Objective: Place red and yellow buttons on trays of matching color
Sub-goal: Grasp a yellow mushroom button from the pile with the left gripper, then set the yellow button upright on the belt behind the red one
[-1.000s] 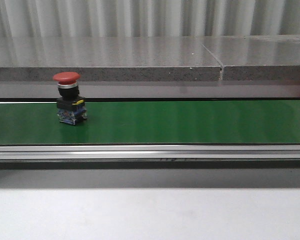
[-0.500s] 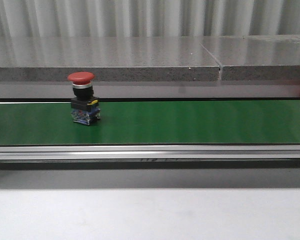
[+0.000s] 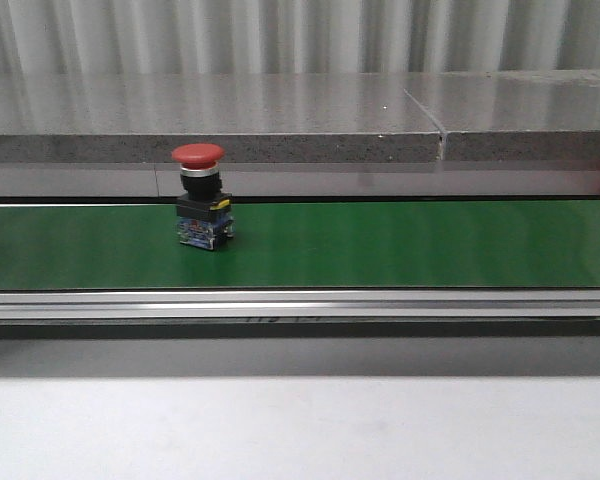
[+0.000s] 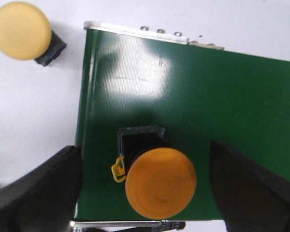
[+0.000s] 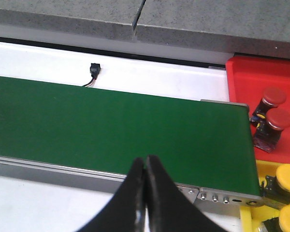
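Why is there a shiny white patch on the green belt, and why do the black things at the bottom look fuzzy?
Left wrist view: the white patch is glare from a light reflecting off the glossy belt; the left gripper's fingers are too close to the camera, so they blur. Right wrist view: the right gripper's fingers look soft too. Front view: the button is sharp.
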